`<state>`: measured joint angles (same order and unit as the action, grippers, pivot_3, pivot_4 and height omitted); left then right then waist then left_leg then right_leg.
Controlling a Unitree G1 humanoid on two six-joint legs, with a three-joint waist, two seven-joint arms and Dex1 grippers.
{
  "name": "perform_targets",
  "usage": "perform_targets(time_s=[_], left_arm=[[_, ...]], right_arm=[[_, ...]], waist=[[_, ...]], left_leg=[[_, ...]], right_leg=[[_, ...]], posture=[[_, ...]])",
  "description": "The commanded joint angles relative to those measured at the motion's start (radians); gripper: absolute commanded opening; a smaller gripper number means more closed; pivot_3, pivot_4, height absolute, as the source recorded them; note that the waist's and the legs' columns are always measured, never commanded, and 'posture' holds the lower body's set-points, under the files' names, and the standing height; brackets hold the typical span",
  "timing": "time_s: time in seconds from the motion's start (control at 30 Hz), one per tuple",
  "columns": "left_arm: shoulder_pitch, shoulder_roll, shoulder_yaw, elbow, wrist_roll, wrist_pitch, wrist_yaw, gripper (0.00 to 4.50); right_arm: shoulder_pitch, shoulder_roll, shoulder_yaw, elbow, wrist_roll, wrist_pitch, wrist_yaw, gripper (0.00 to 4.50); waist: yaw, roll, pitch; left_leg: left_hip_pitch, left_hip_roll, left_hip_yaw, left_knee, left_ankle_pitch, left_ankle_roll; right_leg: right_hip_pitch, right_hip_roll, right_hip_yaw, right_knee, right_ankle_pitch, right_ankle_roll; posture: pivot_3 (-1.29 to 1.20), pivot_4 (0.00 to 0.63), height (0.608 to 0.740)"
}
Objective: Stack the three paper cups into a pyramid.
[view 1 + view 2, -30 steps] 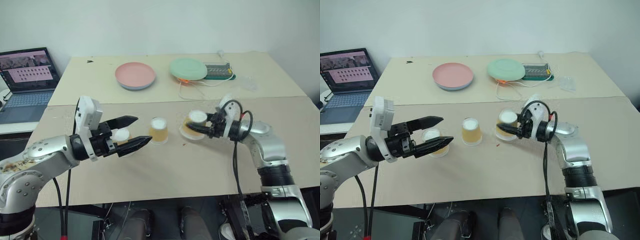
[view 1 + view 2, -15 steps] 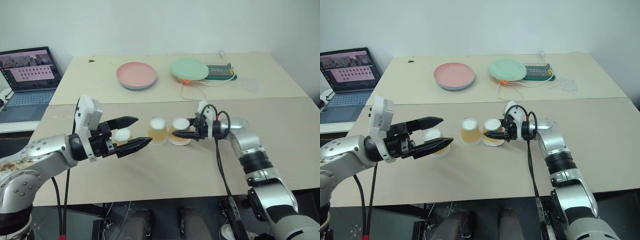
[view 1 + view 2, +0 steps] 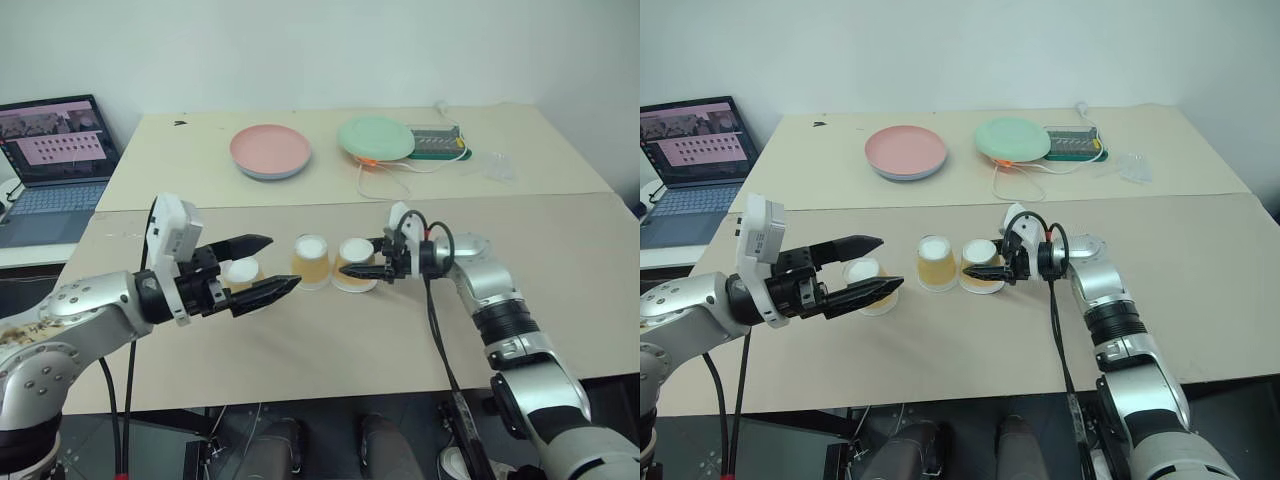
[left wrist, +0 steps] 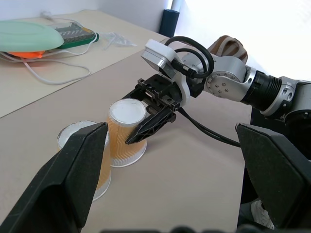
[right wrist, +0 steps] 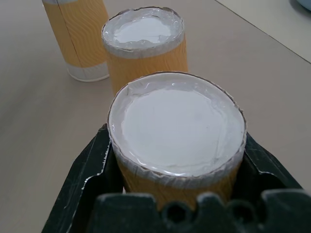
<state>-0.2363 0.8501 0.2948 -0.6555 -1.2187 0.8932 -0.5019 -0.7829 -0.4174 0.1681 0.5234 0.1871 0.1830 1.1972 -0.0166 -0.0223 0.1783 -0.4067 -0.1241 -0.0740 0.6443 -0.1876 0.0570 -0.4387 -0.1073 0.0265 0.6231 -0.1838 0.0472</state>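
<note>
**Right gripper around the end cup**

Your right gripper has its black fingers around a small yellow-orange paper cup, upside down on the tan table. I cannot tell if it squeezes. This cup sits just beside the middle cup. The third cup stands past the middle cup, under your wide-open left gripper.

Even, soft daylight fills my workspace, a blown-out white glare sits beyond my right gripper in the left wrist view, shadows under the cups stay faint, and my near fingers look blurred.
</note>
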Motion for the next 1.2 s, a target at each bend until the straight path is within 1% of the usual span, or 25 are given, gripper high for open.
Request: perform_targets(time_s=[0.03,0.07,0.17,0.5,0.63,0.73,0.8,0.87,0.93,1.07,1.13,1.2], left_arm=[[-0.007,0.014,0.03,-0.027,-0.007,-0.028,-0.006,4.5],[-0.007,0.014,0.029,-0.027,-0.006,-0.029,-0.008,4.5],[-0.008,0.014,0.028,-0.024,-0.003,-0.03,-0.012,4.5],[-0.015,0.006,0.013,-0.014,0.017,-0.038,-0.024,4.5],[-0.005,-0.007,-0.001,-0.019,0.058,-0.055,-0.012,4.5],[0.003,-0.061,0.002,-0.035,0.125,-0.094,0.074,4.5],[0.013,-0.122,0.008,-0.051,0.207,-0.122,0.2,4.5],[0.093,-0.171,-0.002,-0.123,0.295,-0.139,0.291,4.5],[0.168,-0.202,-0.011,-0.182,0.34,-0.147,0.333,4.5],[0.343,-0.204,-0.008,-0.24,0.4,-0.176,0.287,4.5],[0.395,-0.196,-0.007,-0.23,0.437,-0.198,0.254,4.5],[0.426,-0.203,-0.006,-0.203,0.466,-0.225,0.229,4.5]], right_arm=[[-0.029,0.003,-0.008,-0.005,-0.005,-0.016,-0.001,4.11],[-0.029,0.004,-0.012,-0.007,-0.005,-0.019,-0.008,4.41],[-0.025,0.001,-0.026,-0.032,0.017,-0.01,0.007,4.41],[-0.001,-0.083,-0.094,-0.238,0.087,0.065,0.008,4.41],[0.002,-0.143,-0.129,-0.389,0.138,0.133,0.013,4.41],[0.023,-0.195,-0.138,-0.535,0.181,0.213,0.017,4.41],[0.058,-0.242,-0.127,-0.65,0.2,0.259,0.029,4.41],[0.099,-0.286,-0.112,-0.752,0.208,0.292,0.035,4.41],[0.126,-0.315,-0.102,-0.811,0.209,0.312,0.026,4.41],[0.162,-0.338,-0.099,-0.885,0.217,0.364,-0.009,4.41],[0.17,-0.338,-0.102,-0.895,0.224,0.384,-0.022,4.41],[0.175,-0.343,-0.098,-0.888,0.21,0.387,-0.037,4.41]], waist=[[0.001,0.0,0.0],[0.001,0.0,0.0],[0.001,0.0,0.0],[0.003,0.0,0.0],[0.004,0.0,0.0],[0.005,0.0,0.0],[0.006,0.0,0.0],[0.008,0.0,0.0],[0.005,0.0,0.0],[0.009,0.0,0.0],[0.014,0.0,0.0],[0.019,0.0,0.0]], left_leg=[[0.0,0.0,0.0,0.0,0.0,0.0],[0.0,0.0,0.0,0.0,0.0,0.0],[0.0,0.0,0.0,0.0,0.0,0.0],[-0.001,0.0,0.0,0.0,0.0,0.0],[-0.001,0.0,0.0,0.0,0.0,0.0],[-0.002,0.0,0.0,0.0,0.0,0.0],[-0.002,0.0,0.0,0.0,0.0,0.0],[-0.002,0.0,0.0,0.0,0.0,0.0],[-0.003,0.001,0.0,-0.001,-0.001,0.001],[-0.005,0.001,0.0,-0.001,-0.001,0.001],[-0.004,0.001,0.0,-0.001,-0.002,0.001],[-0.004,0.002,0.0,-0.001,-0.002,0.001]], right_leg=[[0.0,0.0,0.0,0.0,0.0,0.0],[0.0,0.0,0.0,0.0,0.0,0.0],[0.0,0.0,0.0,0.0,0.0,0.0],[0.0,0.0,0.0,0.0,0.0,0.0],[-0.001,-0.001,0.0,0.0,0.0,0.0],[-0.001,-0.001,0.0,0.0,0.0,0.0],[-0.001,-0.001,0.0,-0.001,0.0,0.0],[-0.001,-0.005,0.0,-0.001,0.0,0.0],[0.0,-0.006,0.0,-0.006,0.0,0.0],[-0.001,-0.005,0.0,-0.007,0.001,0.001],[0.0,-0.006,-0.001,-0.007,0.0,0.001],[0.001,-0.006,-0.001,-0.008,-0.003,0.007]], posture=[[0.0,0.15,0.717],[0.0,0.15,0.717],[0.0,0.15,0.717],[0.0,0.15,0.717],[0.0,0.15,0.717],[0.0,0.15,0.717],[0.0,0.15,0.717],[0.0,0.15,0.717],[0.0,0.15,0.717],[0.0,0.15,0.717],[0.0,0.15,0.717],[0.0,0.15,0.717]])
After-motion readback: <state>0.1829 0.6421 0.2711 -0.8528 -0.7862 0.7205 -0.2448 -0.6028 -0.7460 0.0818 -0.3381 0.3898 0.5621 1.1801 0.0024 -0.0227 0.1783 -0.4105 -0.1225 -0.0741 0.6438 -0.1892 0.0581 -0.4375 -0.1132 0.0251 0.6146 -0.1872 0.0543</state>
